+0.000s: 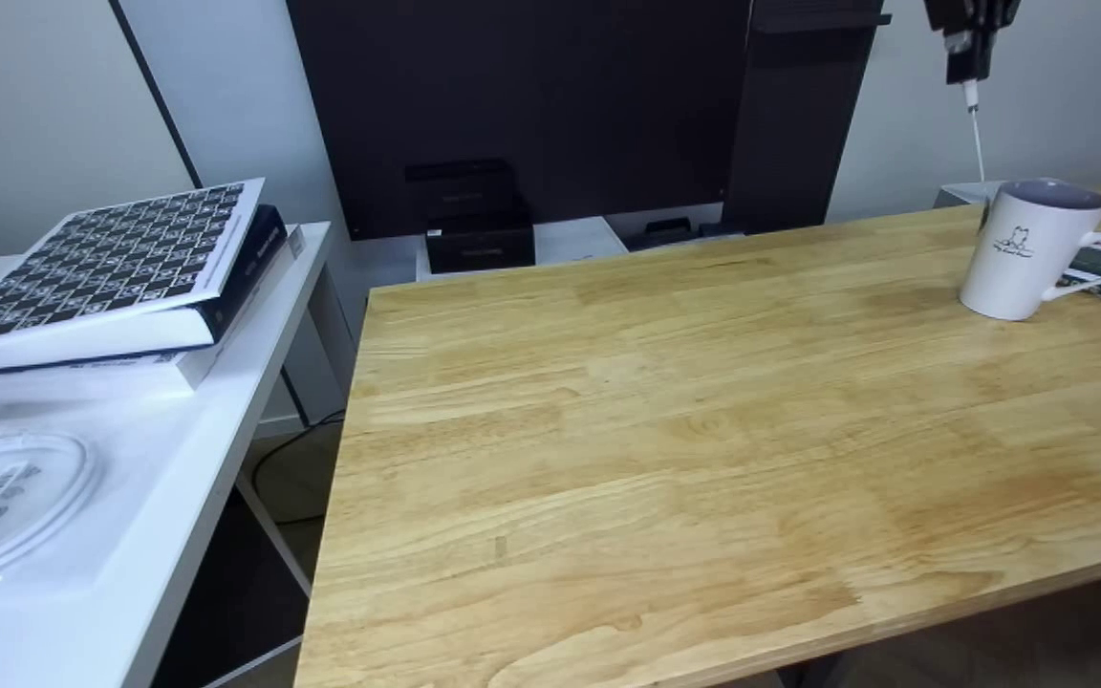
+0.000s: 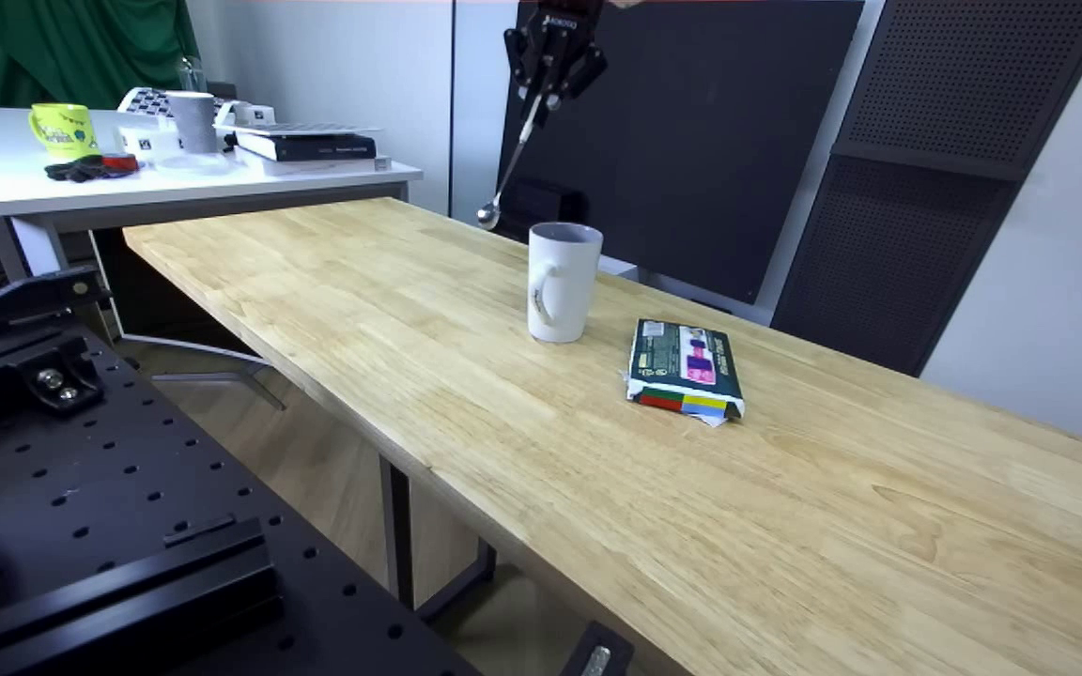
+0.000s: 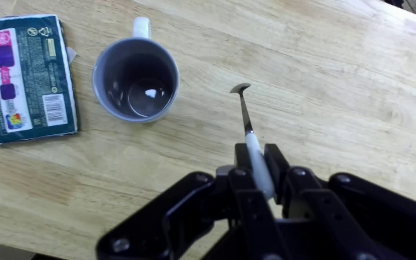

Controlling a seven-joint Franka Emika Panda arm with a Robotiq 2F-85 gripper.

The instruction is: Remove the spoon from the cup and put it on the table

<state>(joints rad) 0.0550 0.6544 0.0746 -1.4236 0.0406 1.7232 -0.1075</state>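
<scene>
Plainly, I have the fingers [image 3: 276, 159] pinching the white-handled spoon [image 3: 252, 141] by its handle, tilted, bowl end lowest, in the air above the wooden bench [image 1: 627, 459]. Apart from it, the white ceramic mug [image 2: 571, 286] stands upright; near the mug lies a green printed packet [image 2: 684, 361]. I see bare planks running from the mug to the bench's short edge.

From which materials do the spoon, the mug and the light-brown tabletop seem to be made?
Spoon: the bowl and neck look like polished metal, from their silvery glint; the smooth white handle could be ceramic or plastic.
Mug: probably glazed ceramic, given the bright reflections inside.
Tabletop: wood, apparently varnished, with plank grain and a soft sheen.
</scene>
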